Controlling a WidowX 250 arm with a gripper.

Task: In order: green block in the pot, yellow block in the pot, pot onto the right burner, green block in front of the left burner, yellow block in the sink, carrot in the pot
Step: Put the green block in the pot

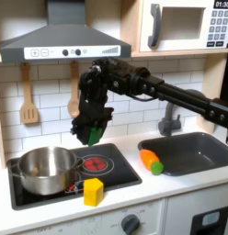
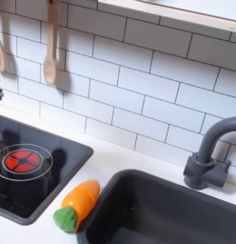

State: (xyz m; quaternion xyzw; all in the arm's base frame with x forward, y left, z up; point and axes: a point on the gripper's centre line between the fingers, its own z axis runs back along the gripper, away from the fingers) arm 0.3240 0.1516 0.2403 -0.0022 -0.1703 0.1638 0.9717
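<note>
Your end effector hangs in the air above the stovetop's back edge, clamped on the green block, which shows as a small green patch between the black fingers in the first exterior view. The block is well clear of the cooktop.

The pot stands on the burner at the first exterior view's left, near the left edge of the surface. From this angle you cannot tell whether anything lies in it. The yellow block sits at the stovetop's front edge, just beside the pot. The red-ringed burner lies behind the yellow block.

The carrot rests on the surface between the stovetop and the sink. In the second exterior view you see it lying tilted against the sink's rim, green end toward the front. The faucet stands at the sink's back edge.
</note>
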